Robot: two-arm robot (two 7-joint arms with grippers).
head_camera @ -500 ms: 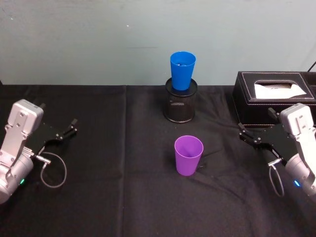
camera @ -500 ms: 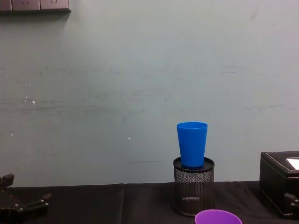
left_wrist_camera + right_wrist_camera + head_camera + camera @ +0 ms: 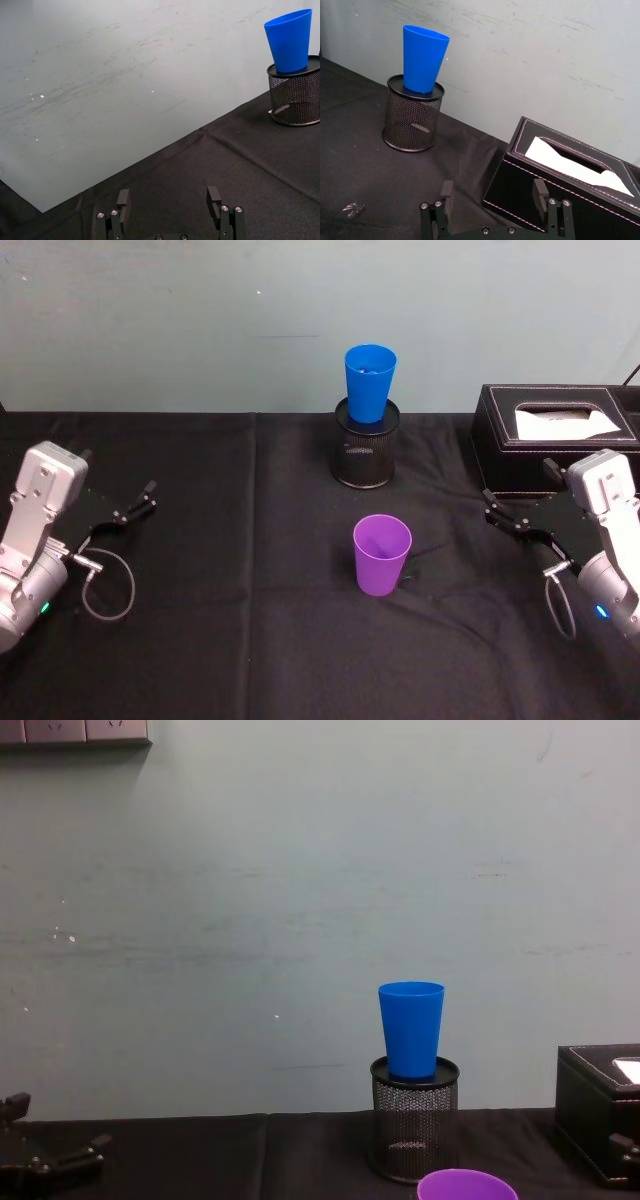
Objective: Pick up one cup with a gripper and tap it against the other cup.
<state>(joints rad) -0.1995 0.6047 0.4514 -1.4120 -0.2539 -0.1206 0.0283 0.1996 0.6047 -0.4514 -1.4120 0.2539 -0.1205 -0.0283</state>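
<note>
Right hand (image 3: 517, 502), fingers wide and empty, rests near the right edge of the bench (image 3: 230, 640), beside the tissue box (image 3: 500, 435); left hand (image 3: 133, 502), equally wide, lies far left; purple cup (image 3: 382, 556) stands upright mid-bench, apart from both; blue cup (image 3: 369, 382) sits on the mesh pen holder (image 3: 364, 455) behind it; a hard tap would likely topple this perched cup.

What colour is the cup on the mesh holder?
The cup is bright blue, clearest in the right wrist view.
</note>
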